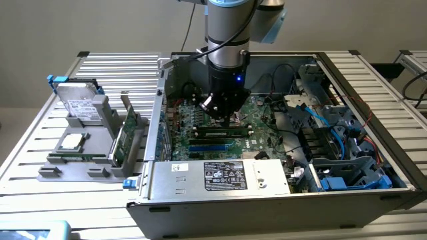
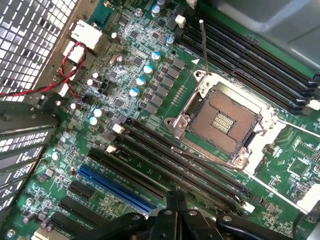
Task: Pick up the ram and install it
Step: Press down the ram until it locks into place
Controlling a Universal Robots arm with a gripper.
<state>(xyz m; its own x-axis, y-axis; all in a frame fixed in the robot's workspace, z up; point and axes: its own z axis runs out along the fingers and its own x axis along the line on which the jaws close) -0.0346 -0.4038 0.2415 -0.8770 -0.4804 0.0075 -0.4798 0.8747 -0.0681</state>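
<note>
In the exterior view, the ram [image 1: 222, 133] is a long dark-and-green stick with a pale label. It appears to stand edge-up in a slot on the motherboard [image 1: 200, 112], inside the open computer case [image 1: 280, 205]. My gripper [image 1: 223, 116] hangs just behind and above the stick; I cannot tell whether it touches it. In the wrist view the gripper [image 2: 176, 199] is shut, its fingertips pressed together with nothing between them. They hover over the long black memory slots [image 2: 180, 165] beside the bare CPU socket [image 2: 222, 122].
A grey fixture [image 1: 53, 172] at the exterior view's left holds a hard drive [image 1: 80, 105], a chip [image 1: 73, 141] and a broad green expansion card [image 1: 125, 136]. Case walls, the power supply [image 1: 223, 176], blue cables [image 1: 320, 117] and drive bays [image 1: 347, 175] surround the motherboard. A blue slot [image 2: 117, 187] lies near the fingertips.
</note>
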